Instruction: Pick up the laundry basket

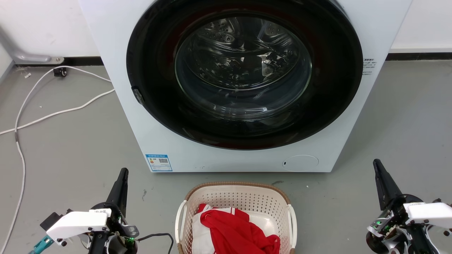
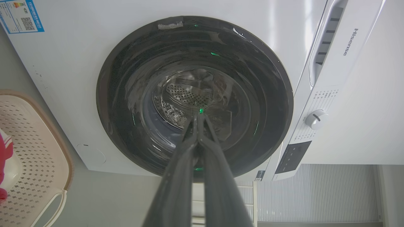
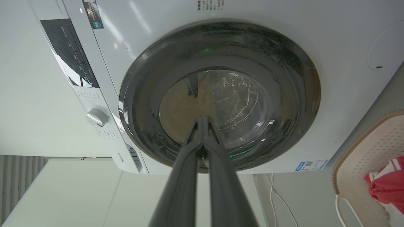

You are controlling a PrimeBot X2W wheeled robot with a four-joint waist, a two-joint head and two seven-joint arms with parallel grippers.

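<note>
The laundry basket (image 1: pixel 236 199) sits at six o'clock between clenched, empty left hand (image 1: pixel 123 171) and right hand (image 1: pixel 376 163); a lopsided lift could spill its clothes (image 1: pixel 236 229).

L arm (image 1: pixel 76 223) & R arm (image 1: pixel 429 211) low, wide apart; both jaws closed, tips fwd.
</note>
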